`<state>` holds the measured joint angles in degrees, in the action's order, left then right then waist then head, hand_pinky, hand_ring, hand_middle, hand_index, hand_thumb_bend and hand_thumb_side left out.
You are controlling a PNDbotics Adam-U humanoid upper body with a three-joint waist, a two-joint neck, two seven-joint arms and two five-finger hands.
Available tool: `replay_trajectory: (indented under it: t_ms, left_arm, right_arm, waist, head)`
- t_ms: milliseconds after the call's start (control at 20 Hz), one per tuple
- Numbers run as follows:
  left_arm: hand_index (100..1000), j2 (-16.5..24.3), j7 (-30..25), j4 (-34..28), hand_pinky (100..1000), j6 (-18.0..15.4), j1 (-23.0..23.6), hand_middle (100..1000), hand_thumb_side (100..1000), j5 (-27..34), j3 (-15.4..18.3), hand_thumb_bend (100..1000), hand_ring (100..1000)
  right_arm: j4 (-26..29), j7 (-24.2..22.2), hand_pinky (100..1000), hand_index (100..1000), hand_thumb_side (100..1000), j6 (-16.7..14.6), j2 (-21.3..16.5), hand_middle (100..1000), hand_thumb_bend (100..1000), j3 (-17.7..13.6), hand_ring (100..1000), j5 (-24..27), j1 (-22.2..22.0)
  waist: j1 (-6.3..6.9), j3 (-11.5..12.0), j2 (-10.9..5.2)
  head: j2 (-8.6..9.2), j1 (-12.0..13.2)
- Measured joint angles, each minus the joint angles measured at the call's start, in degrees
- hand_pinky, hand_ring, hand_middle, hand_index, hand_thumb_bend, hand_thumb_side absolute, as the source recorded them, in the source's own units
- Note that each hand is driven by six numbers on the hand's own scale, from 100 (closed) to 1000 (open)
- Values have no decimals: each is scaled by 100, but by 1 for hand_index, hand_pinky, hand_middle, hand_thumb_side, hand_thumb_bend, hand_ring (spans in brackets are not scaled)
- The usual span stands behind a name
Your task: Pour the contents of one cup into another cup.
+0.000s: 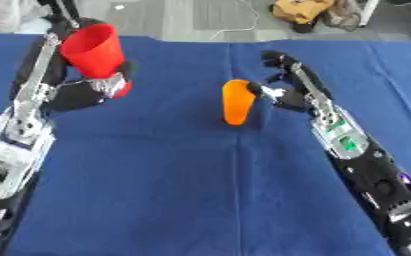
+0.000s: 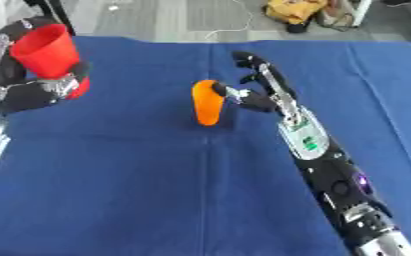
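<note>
Orange cup [image 1: 236,102] upright just beside spread right robot hand [image 1: 283,82]; left robot hand [image 1: 95,90] clasping red cup [image 1: 93,50].

Red cup [image 1: 93,50]; orange cup [image 1: 236,102]; blue tablecloth [image 1: 173,190]

Red cup's [image 1: 93,50] base behind left hand [image 1: 103,87]; orange cup's [image 1: 236,102] contents unseen.

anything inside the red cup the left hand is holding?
Cannot tell. The red cup is lifted off the blue table in the left hand, and its walls hide the interior. The orange cup stands by the right hand.
</note>
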<state>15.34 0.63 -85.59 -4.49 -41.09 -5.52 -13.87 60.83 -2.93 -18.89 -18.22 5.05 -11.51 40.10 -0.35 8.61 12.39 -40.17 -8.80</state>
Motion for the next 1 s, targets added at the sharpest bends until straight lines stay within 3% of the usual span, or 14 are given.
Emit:
replay_trajectory:
  t_ms: [1000]
  left_arm:
    - [716,-27,-109,0,147,-2,0,413,130,0,-35,358,295]
  right_arm:
    - [-163,-284,666,907,570,-141,92,820,703,138,855,-109,48]
  waist:
    - [0,18,-1]
  head:
    - [1,-100]
